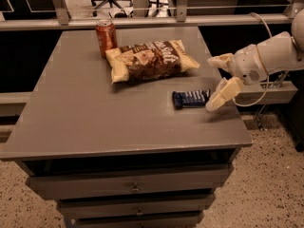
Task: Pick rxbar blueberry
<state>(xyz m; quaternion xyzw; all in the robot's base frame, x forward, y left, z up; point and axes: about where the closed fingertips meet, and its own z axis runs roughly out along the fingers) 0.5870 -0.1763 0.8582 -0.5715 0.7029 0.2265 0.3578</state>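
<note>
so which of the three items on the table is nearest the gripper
The rxbar blueberry, the small dark blue bar right beside the open gripper; the chip bag and red soda can sit farther back.

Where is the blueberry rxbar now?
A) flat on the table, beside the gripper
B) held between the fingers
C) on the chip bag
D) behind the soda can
A: the rxbar blueberry lies flat on the table, and the gripper hangs at its right end, fingers open, not gripping it.
</note>
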